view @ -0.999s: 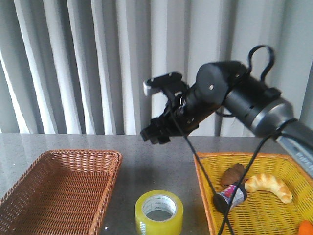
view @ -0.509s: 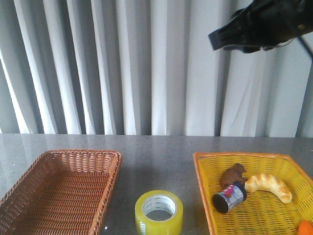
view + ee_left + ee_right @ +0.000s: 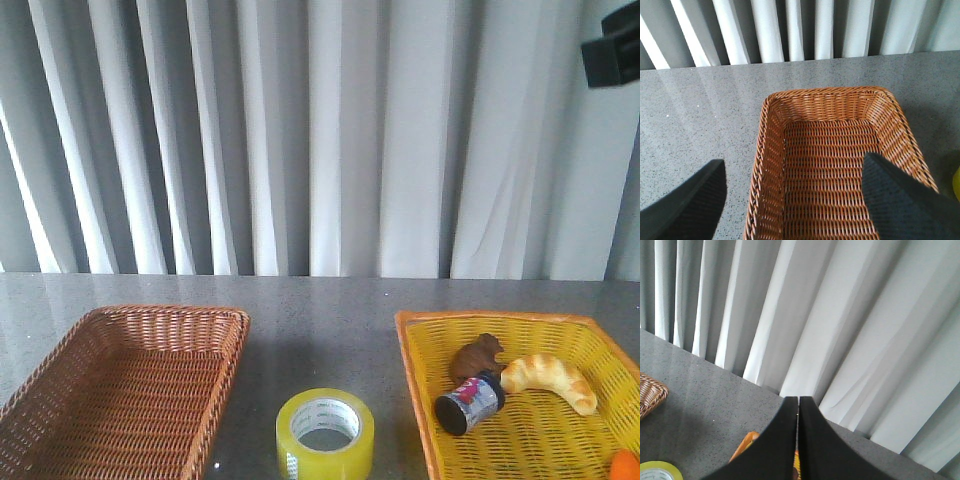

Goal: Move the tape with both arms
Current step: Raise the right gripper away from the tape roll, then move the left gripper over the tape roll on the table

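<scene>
The right arm's black jaws [image 3: 798,440] are pressed together with nothing between them, raised high against the pale pleated curtain [image 3: 300,130]. The left arm's black jaws [image 3: 792,200] stand spread wide above the empty brown wicker basket [image 3: 775,150]. The wide roll of translucent yellow tape [image 3: 325,434] lies flat on the grey speckled desk [image 3: 320,320], between that basket and the yellow woven basket [image 3: 420,400].

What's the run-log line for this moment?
tape: on table between baskets, untouched | left gripper: open over brown basket | right gripper: shut, raised
</scene>
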